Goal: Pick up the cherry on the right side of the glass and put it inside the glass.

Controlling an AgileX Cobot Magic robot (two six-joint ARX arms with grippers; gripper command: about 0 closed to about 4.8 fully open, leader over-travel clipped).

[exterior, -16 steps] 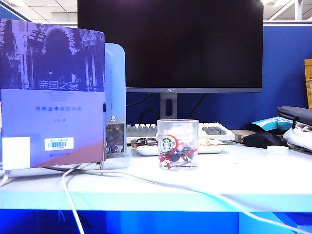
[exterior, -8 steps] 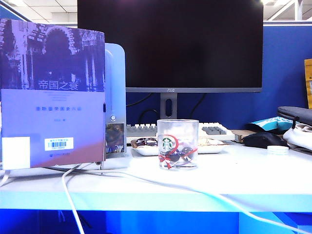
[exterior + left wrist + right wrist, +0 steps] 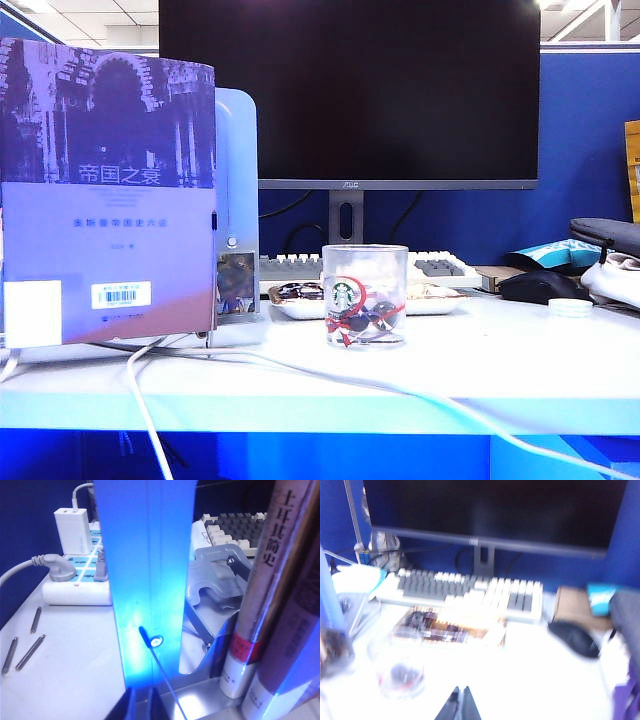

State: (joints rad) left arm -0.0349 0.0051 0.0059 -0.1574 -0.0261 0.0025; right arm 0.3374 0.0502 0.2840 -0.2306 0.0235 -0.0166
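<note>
Right claw (image 3: 458, 705) clenched, empty, tips together at bottom centre of the blurred right wrist view, hanging above the white desk (image 3: 530, 680). Left claw (image 3: 140, 704) tips together at bottom edge of left wrist view, clenched on nothing, right against a blue upright panel (image 3: 150, 570) beside standing books (image 3: 265, 605). Short clear tumbler glass with green logo and red swirls (image 3: 364, 296) stands centre of exterior view; small dark round cherry (image 3: 357, 322) lies inside at its bottom. Black computer mouse (image 3: 540, 288) right of the glass, black monitor (image 3: 350, 90) behind.
</note>
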